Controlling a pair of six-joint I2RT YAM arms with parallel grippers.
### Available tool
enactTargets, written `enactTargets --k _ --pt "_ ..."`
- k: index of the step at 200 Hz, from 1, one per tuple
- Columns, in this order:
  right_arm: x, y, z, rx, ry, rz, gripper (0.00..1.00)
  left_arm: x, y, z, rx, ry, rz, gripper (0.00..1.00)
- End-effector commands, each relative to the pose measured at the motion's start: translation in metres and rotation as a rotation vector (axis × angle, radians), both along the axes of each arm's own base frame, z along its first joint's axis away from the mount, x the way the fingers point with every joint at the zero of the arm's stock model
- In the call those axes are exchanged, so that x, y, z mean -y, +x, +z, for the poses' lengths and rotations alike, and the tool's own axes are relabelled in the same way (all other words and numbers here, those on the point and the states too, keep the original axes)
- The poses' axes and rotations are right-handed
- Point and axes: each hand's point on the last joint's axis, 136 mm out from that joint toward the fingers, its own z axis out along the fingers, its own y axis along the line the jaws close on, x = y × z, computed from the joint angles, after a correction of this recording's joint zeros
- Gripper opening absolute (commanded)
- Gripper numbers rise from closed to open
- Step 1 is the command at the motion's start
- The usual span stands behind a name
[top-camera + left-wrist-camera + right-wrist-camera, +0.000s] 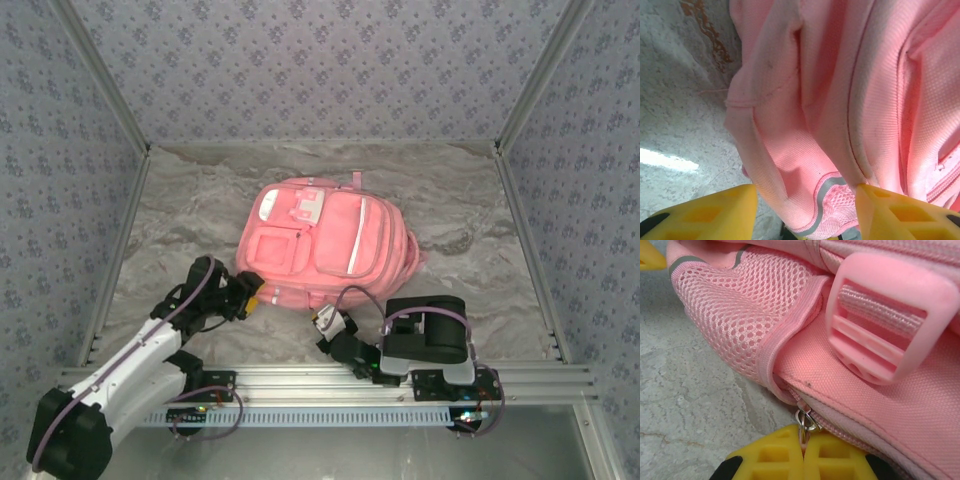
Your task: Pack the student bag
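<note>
The right gripper (803,447), closed tight, is pinching the zipper pull (805,420); the left gripper (807,210) is gaping around a corner of the bag (325,245) and should clamp before pulling.

The bag (320,245) is pink with white trim and a grey stripe. Its mesh (735,315) and buckle (890,315) are pink too, the zip pull (807,419) silvery. The bench (470,215) is grey, marbled with brownish veins. The walls (320,70) are blue-grey with small dark sprigs. The left fingers (715,212) and right fingers (775,460) are yellow.

Student bag (380,240) of matt woven cloth, buckle (890,320) of smooth plastic
</note>
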Motion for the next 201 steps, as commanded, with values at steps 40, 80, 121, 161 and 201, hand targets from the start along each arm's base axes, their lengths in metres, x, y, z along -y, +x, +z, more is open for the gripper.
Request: enactTargets --k 40,80,121,161,201 --pt "-0.005 0.002 -0.001 -0.019 0.050 -0.008 0.00 -0.008 -0.011 -0.012 -0.052 0.014 0.069 0.44" --pt "-0.003 0.003 -0.004 -0.026 0.064 -0.014 0.00 -0.005 -0.009 -0.014 -0.041 0.010 0.069 0.40" --pt "-0.002 0.002 -0.004 -0.027 0.064 -0.013 0.00 0.002 -0.003 -0.023 -0.050 0.024 0.057 0.40" --pt "0.004 0.006 -0.001 -0.018 0.040 -0.042 0.00 -0.001 0.016 -0.021 -0.003 0.103 0.055 0.23" --pt "0.019 0.009 0.002 -0.036 -0.016 -0.095 0.00 -0.012 0.036 -0.008 0.021 0.121 0.113 0.00"
